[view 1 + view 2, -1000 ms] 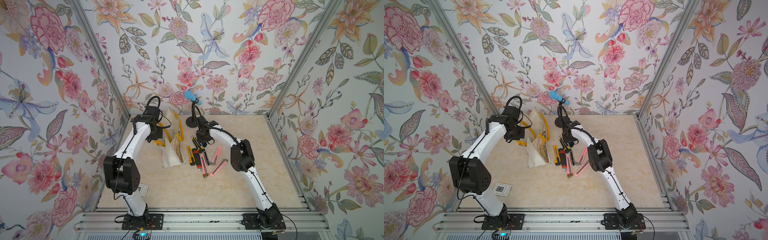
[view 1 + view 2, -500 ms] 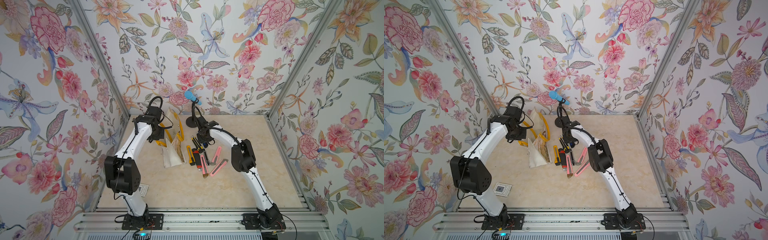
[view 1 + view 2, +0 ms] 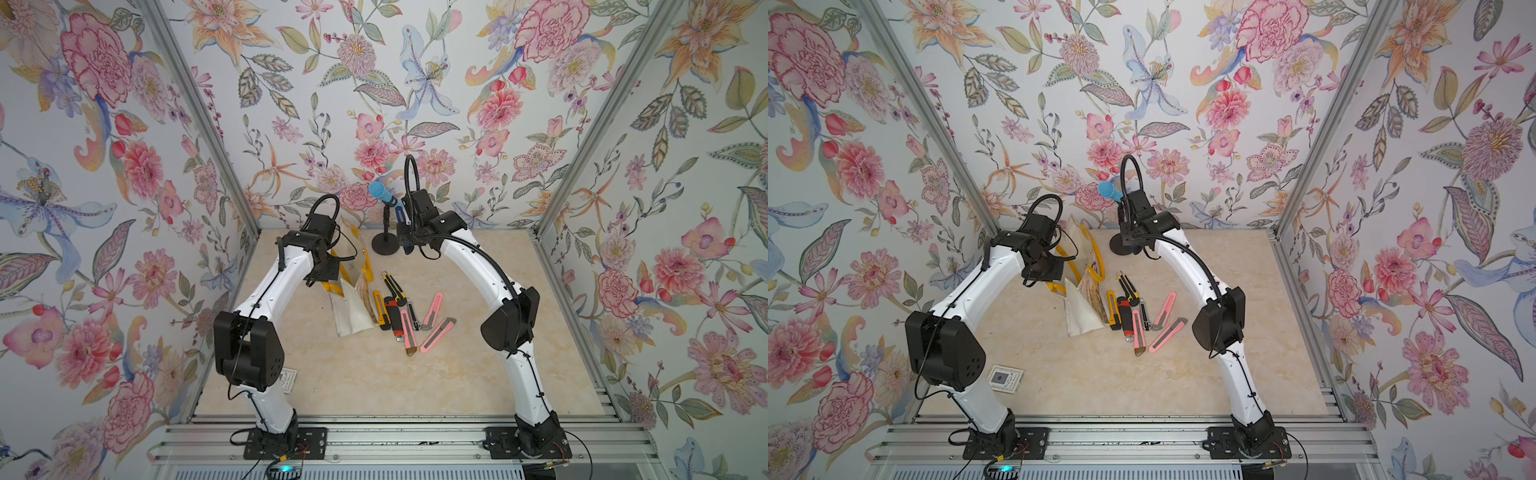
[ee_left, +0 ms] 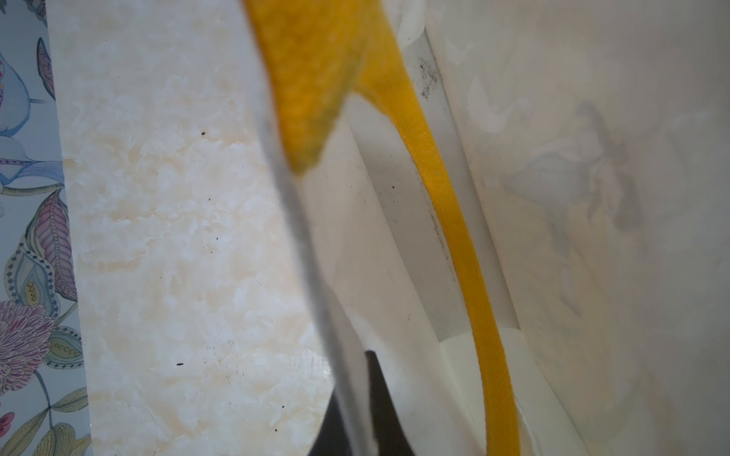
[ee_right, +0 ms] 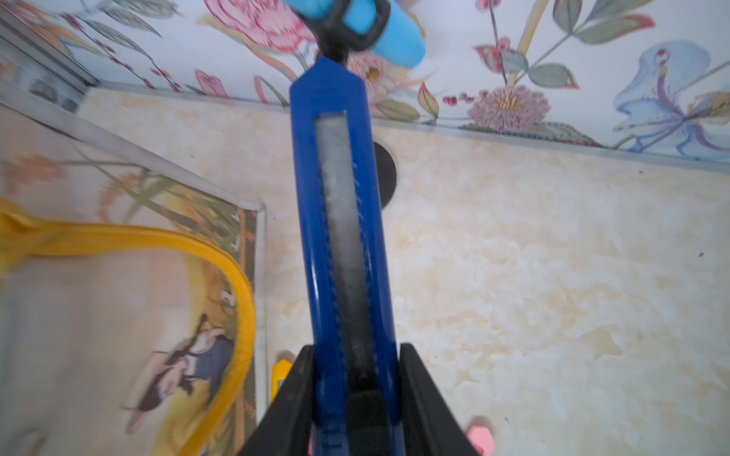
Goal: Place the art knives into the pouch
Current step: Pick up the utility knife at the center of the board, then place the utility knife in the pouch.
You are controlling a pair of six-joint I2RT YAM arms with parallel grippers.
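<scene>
pouch sits on the table left of centre, its back end lifted where the left gripper pinches its edge. loose knives are bunched just right of it, some overlapping. the stand is behind them by the back wall, and the right gripper clamps the art knife up in the air beside it. small card lies at the front left

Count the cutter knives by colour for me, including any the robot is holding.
Pink knives: 3
Yellow knife: 1
Black-and-yellow knife: 1
Red-and-black knife: 1
Dark grey knife: 1
Blue knife, held by right gripper: 1
Total: 8
</scene>
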